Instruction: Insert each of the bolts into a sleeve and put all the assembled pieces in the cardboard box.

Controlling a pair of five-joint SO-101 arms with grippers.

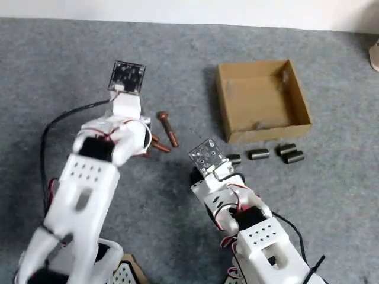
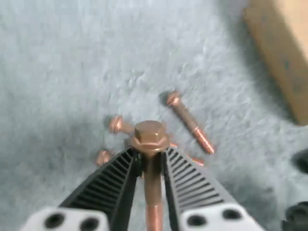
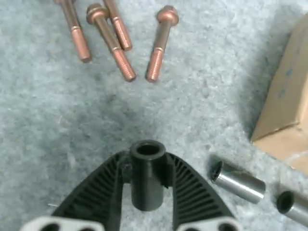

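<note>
Because both pieces are rigid metal, small but probably dense for their size, neither will give under pressure, and the concern is slipping rather than crushing. The left gripper [image 2: 150, 155] is closed almost fully on a copper bolt [image 2: 150, 137], its ribbed fingers [image 2: 118, 175] pinching the shank just under the hex head, with the rest of the shank running back between them. The right gripper [image 3: 147, 161] is almost fully closed around a black sleeve [image 3: 147, 185], clamped on its round wall with the open bore facing outward. That grip looks sound, since the hole stays free. A smooth cylinder can twist or roll between flat pads, though, so a hold at mid-length seems safest. The bolt would likely enter more easily if its threaded end, not its head, were the free end. The spare bolts [image 1: 167, 128] lie near the middle of the table [image 1: 331, 195], and the loose sleeves [image 1: 259, 154] lie in a row just beside the near wall of the cardboard box [image 1: 263, 97]. The box sits toward the table's far right corner with nothing inside.
</note>
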